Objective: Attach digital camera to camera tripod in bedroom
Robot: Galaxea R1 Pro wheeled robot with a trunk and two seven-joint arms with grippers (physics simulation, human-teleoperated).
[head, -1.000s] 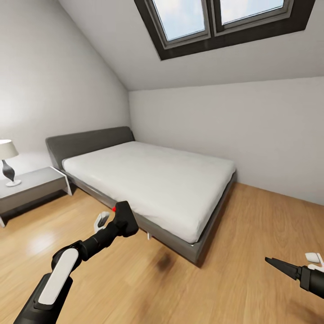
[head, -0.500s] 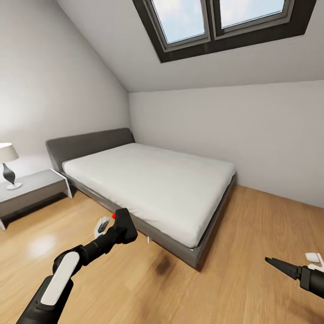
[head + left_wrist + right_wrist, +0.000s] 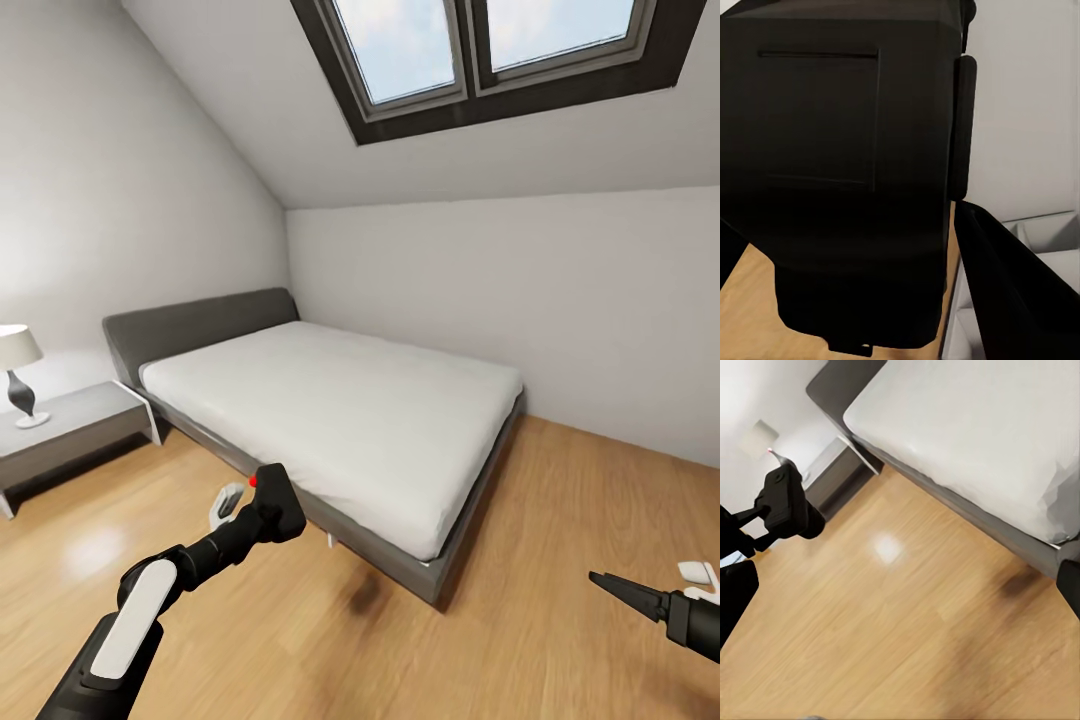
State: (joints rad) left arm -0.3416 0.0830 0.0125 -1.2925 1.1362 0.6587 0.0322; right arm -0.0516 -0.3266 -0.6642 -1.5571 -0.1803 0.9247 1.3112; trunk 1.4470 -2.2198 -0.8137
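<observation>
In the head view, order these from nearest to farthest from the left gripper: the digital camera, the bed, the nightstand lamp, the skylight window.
1. digital camera, held in the left gripper.
2. bed, just beyond it.
3. nightstand lamp, far left by the wall.
4. skylight window, high in the sloped ceiling.

Left tool [image 3: 262,510] grips digital camera [image 3: 277,500] beside bed [image 3: 340,420].

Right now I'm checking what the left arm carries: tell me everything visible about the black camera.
The small black boxy digital camera looks like matte plastic, with a red round button at its upper corner. It is held in the left end effector, raised above the light wood plank floor beside the bed. In the left wrist view its dark back shows a recessed rectangular panel.
</observation>
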